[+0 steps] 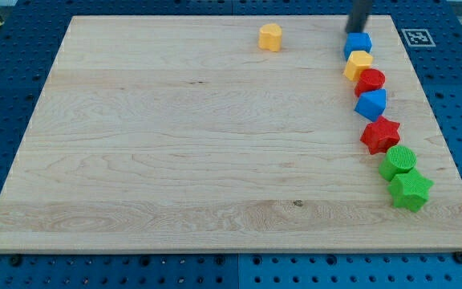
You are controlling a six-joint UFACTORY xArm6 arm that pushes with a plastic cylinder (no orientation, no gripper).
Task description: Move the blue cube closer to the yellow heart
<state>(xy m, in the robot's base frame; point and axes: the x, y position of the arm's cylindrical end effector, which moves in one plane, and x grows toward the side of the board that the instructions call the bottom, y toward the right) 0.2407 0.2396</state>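
The blue cube (358, 43) lies near the board's top right, at the top of a column of blocks. The yellow heart (270, 37) lies alone to the cube's left, near the top edge, about a hundred pixels away. My tip (353, 30) comes down from the view's top. It stands just above the blue cube's upper left corner, touching it or nearly so. The rod's upper part runs out of the view.
Below the blue cube, down the board's right side, lie a yellow block (358, 64), a red cylinder (370, 81), a second blue block (371, 104), a red star (380, 135), a green cylinder (397, 162) and a green star (410, 190). A black-and-white marker (418, 37) sits at the top right corner.
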